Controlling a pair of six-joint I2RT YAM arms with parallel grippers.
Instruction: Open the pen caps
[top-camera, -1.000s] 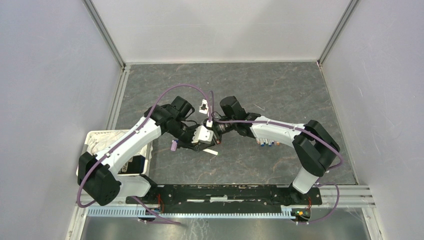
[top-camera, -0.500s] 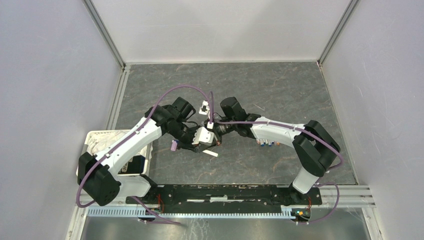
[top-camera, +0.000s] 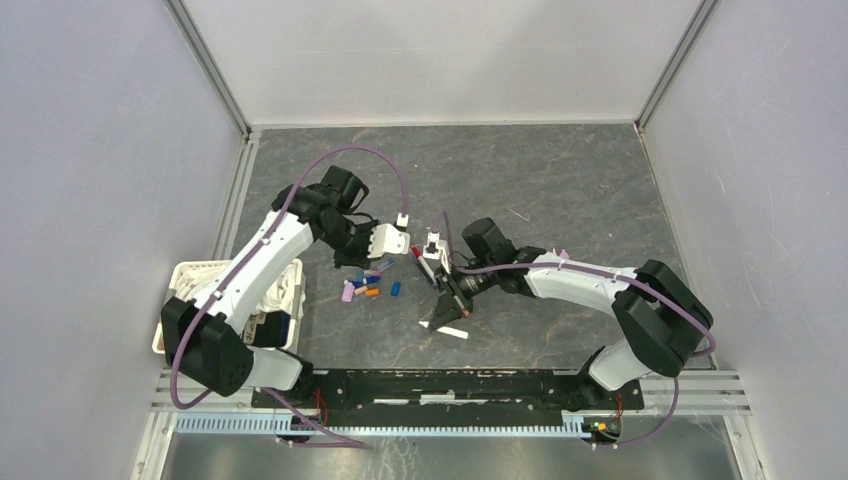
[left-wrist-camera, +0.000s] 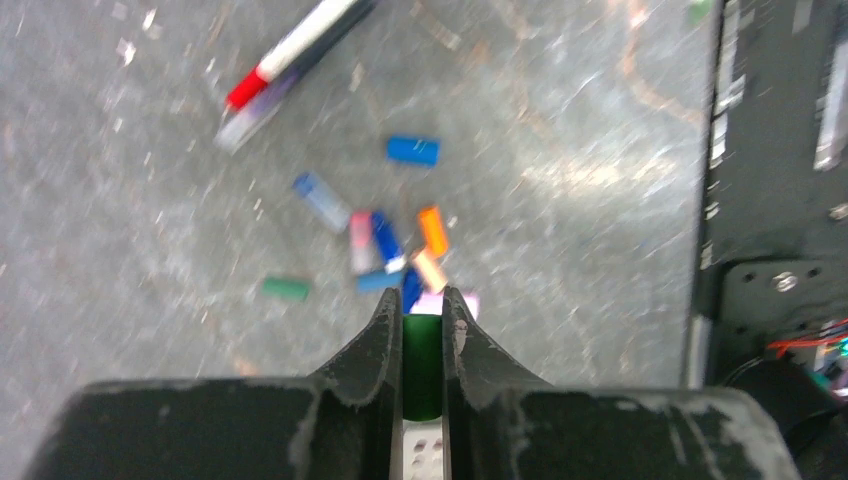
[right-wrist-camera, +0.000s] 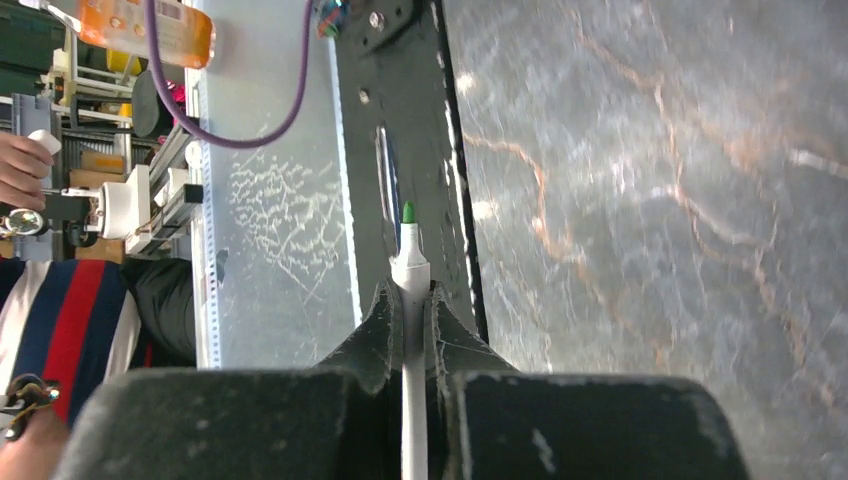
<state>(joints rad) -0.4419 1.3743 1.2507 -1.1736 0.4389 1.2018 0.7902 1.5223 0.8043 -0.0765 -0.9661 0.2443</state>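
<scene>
Seemingly mid-task, I note my left gripper (left-wrist-camera: 422, 305) pinching a green cap (left-wrist-camera: 422, 370), my right gripper (right-wrist-camera: 408, 295) clamping the bared green-tipped pen (right-wrist-camera: 408, 258), loose caps (left-wrist-camera: 385, 240) heaped on the table, and a red-ended pen (left-wrist-camera: 290, 45) probably left to do.

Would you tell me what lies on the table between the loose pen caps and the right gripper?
A red-ended pen: in the top external view, it lies on the table between the pen caps and the right gripper.

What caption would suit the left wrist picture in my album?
Left tool pinching a green cap above a scatter of loose coloured caps on the grey table.
</scene>
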